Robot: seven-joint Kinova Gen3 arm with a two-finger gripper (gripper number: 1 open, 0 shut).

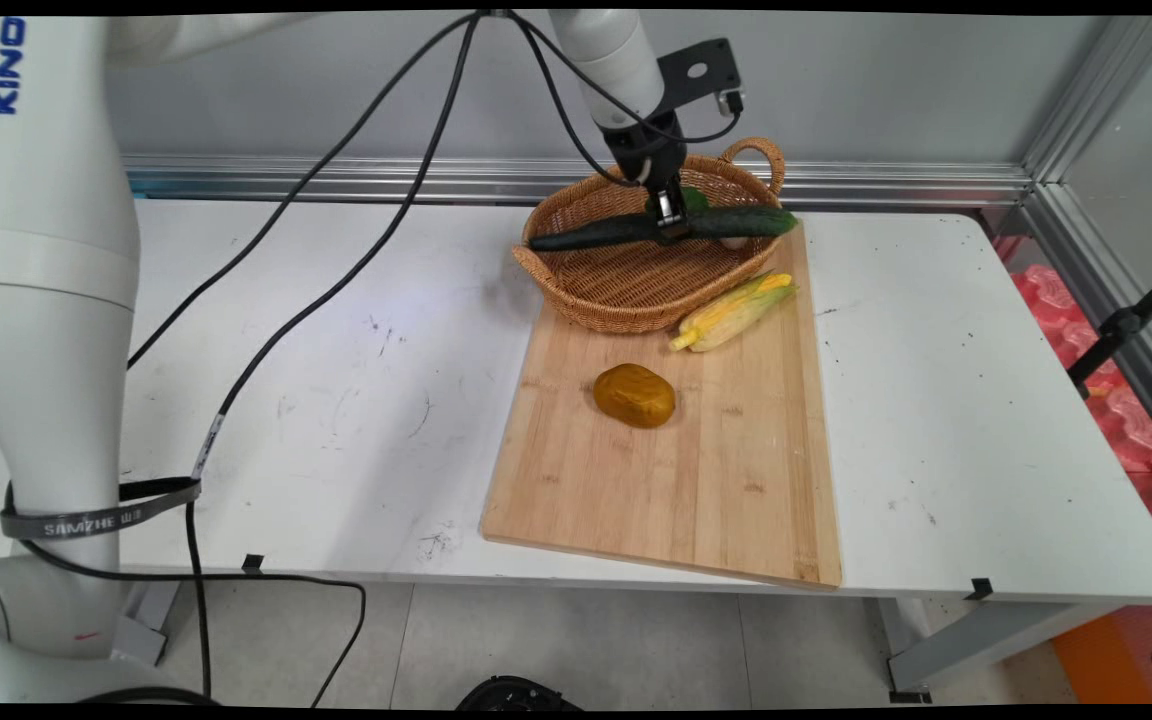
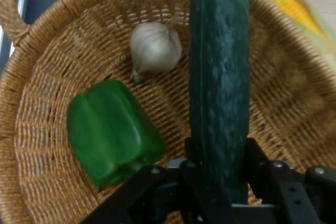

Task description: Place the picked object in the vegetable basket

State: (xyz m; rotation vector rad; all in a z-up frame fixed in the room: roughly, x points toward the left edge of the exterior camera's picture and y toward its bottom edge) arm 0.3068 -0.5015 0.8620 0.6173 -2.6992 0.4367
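White table (image 1: 936, 420) is seen below a grey wall (image 1: 886, 90) edged with aluminium rail, red packing at 3 o'clock on the floor; a bamboo cutting board (image 1: 666, 480) is laid at table centre; a wicker basket (image 1: 626, 290) is set on its 12 o'clock end; a cucumber (image 1: 596, 233) is held level over the basket, clamped at mid-length by the gripper (image 1: 671, 215), jaws closed on it; corn (image 1: 736, 312) is lying at 4 o'clock of the basket, touching its wall; a brown potato (image 1: 634, 395) is at 6 o'clock, apart; inside the basket a green pepper (image 2: 113, 132) and garlic (image 2: 155, 48) are noted under the cucumber, near each other.
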